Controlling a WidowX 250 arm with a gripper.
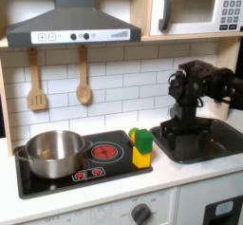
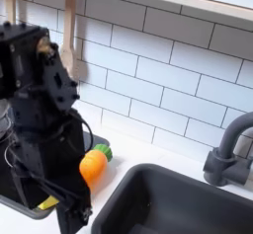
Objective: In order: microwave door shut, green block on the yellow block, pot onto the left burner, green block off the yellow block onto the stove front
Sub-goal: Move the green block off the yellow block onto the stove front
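With the microwave door (image 1: 190, 9) shut, the green block (image 1: 141, 137) stacked on the yellow block (image 1: 141, 156) and the pot (image 1: 52, 151) seated on the first exterior view's left burner, unstacking is judged next; the gripper (image 1: 178, 126) is hung over the sink, jaw open.

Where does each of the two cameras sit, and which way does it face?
First exterior view: in front of the toy kitchen, facing the tiled wall; shows the pot, green block stacked on the yellow block, and the arm over the sink.
Second exterior view: close by the counter, looking across it at the tiled wall; arm fills the foreground beside an orange piece.
Shared: arm, sink, tiles.
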